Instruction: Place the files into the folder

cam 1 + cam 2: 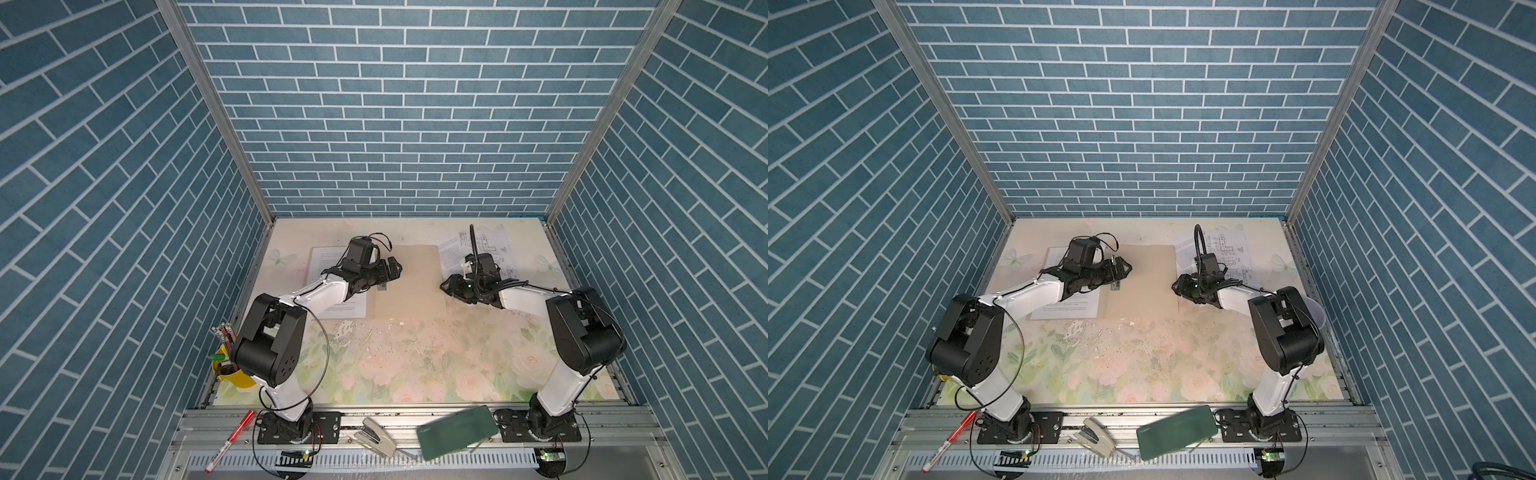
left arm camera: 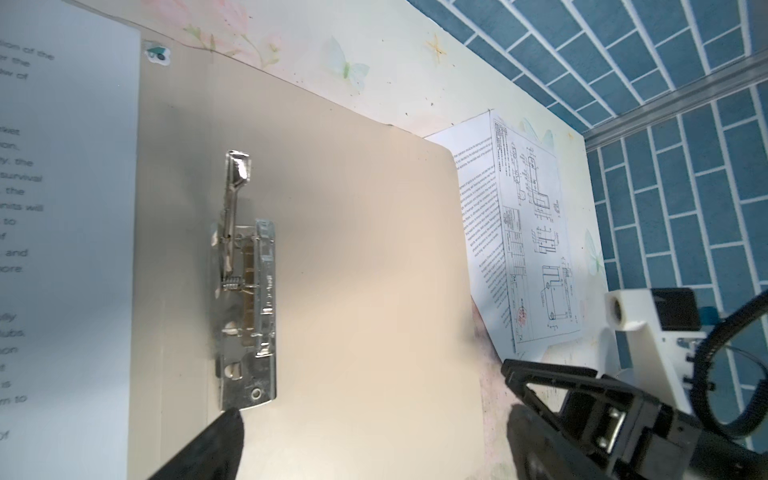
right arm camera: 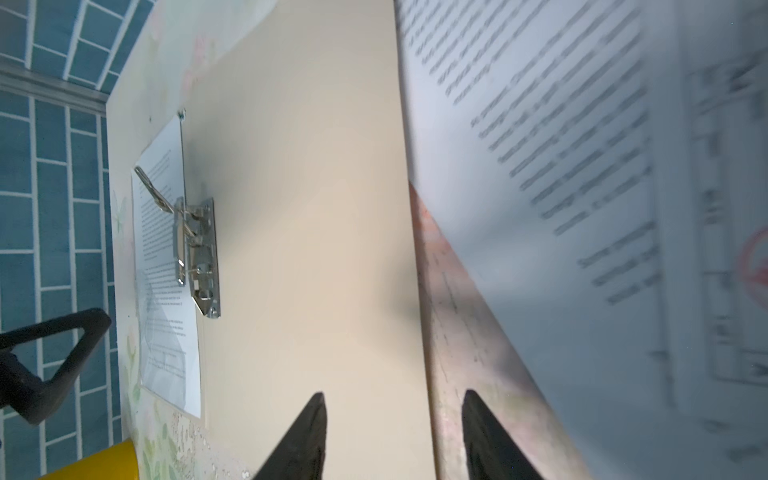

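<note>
Fingertips (image 3: 311,432) of my right pincer (image 3: 394,399) stand apart, released, astride the open folder's (image 1: 409,282) edge; my left pincer (image 2: 370,390) is released near its clip (image 2: 245,307). One sheet lies flat in the folder, loose ones to its right. Risk: closing here nips card instead of paper, dragging the folder

Both top views look down from high up at the whole table (image 1: 415,365), facing the blue brick back wall (image 1: 407,124). Each wrist camera sits low and close over the tan folder (image 2: 353,270), looking across it from opposite sides. Both see its silver clip (image 3: 199,253).
</note>
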Controlling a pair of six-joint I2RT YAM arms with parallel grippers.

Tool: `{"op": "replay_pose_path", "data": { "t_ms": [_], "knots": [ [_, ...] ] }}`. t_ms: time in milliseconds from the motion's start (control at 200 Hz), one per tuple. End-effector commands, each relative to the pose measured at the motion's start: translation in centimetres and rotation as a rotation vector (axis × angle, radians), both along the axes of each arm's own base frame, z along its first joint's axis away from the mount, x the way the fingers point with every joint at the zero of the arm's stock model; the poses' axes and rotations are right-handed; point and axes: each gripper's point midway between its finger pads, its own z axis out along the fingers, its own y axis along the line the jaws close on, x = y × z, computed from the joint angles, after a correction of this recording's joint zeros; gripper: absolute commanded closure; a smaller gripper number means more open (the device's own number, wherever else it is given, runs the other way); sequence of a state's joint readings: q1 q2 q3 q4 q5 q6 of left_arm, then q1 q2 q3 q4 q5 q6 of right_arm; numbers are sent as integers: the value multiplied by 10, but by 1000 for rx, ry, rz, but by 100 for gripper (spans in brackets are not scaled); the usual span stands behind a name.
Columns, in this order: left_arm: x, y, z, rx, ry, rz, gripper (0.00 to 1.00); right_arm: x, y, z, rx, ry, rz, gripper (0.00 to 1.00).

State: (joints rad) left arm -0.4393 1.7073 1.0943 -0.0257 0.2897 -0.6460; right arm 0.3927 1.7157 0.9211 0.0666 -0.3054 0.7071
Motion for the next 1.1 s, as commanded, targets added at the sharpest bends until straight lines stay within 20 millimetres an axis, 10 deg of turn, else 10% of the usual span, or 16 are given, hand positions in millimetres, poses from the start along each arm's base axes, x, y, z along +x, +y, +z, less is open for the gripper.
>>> {"op": "replay_pose_path", "data": {
  "t_ms": [0,510,1090],
  "knots": [
    [2,-19,1,30,-9,-43,3,0,-29,13,-73,-66,-44,46],
    [-6,-112,-15,-42,66,-167,15,0,-140,21,-252,-105,-242,41],
    [46,-199,-31,-74,59,-237,19,37,-244,7,-208,-55,-434,21]
  ]
}}
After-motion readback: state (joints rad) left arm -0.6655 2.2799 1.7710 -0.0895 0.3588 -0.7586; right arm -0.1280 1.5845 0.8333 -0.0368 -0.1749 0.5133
